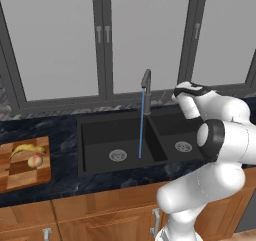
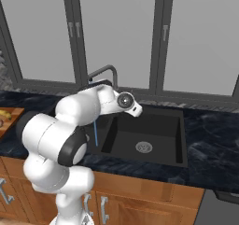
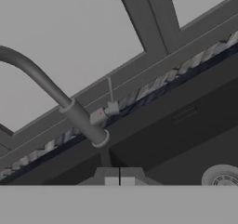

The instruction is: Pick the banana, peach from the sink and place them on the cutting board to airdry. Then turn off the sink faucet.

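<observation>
**A:** So where are the banana and peach?

**B:** Both sit on the board (image 1: pixel 22 172), a checkered wooden rectangle on the dark counter (image 1: pixel 60 135), well left of the sink (image 1: pixel 100 157). The banana (image 1: pixel 27 149) lies near the board's far edge, and the peach (image 1: pixel 35 160) rests just in front of it, close enough that they may be touching.

**A:** And the faucet?

**B:** The faucet (image 1: pixel 146 85) stands upright behind the black double sink, near the divider between the basins. A thin blue stream (image 1: pixel 141 130) falls from its spout into the left basin, beside a round silver drain (image 1: pixel 118 155).

**A:** Where is the gripper?

**B:** The gripper (image 3: pixel 120 180) hangs over the back of the sink, right of the faucet. Its two fingertips are pressed together with nothing between them. In the hand view, the faucet's upright body and handle sit just above and left of the tips, apart from them.

**A:** Anything behind?

**B:** Grey-framed windows (image 1: pixel 145 35) run along the wall above the counter, and wooden cabinets (image 1: pixel 100 210) sit below it.
</observation>
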Controlling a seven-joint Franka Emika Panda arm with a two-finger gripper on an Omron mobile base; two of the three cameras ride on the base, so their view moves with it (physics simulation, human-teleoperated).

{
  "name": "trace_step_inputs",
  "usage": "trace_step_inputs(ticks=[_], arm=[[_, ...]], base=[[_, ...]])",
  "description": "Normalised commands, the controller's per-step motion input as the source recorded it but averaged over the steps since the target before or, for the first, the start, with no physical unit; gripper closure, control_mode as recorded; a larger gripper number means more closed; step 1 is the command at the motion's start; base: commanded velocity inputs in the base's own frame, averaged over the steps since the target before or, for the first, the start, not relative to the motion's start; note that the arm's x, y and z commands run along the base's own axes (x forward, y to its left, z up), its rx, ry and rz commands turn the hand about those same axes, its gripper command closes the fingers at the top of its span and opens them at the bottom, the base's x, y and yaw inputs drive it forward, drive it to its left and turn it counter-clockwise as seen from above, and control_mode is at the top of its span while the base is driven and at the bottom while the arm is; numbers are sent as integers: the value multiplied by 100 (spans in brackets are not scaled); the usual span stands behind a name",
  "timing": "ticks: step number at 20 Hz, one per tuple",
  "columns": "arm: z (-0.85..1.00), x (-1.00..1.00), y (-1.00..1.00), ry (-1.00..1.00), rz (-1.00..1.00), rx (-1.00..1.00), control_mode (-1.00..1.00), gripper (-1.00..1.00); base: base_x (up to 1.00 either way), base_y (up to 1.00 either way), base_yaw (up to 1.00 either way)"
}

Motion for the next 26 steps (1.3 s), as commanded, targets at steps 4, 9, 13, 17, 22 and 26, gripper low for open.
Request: trace_step_inputs(ticks=[4, 9, 13, 17, 22, 26], arm=[[18, 3, -11, 2, 0, 5, -100, 100], [17, 1, -8, 3, 0, 4, -100, 100], [12, 1, -8, 1, 0, 3, -100, 100], [10, 2, -5, 0, 0, 4, -100, 100], [2, 5, -1, 0, 1, 3, -100, 100], [0, 8, 0, 0, 4, 4, -100, 100]], base=[[0, 0, 0], [0, 0, 0], [0, 0, 0], [0, 0, 0], [0, 0, 0], [0, 0, 0]])
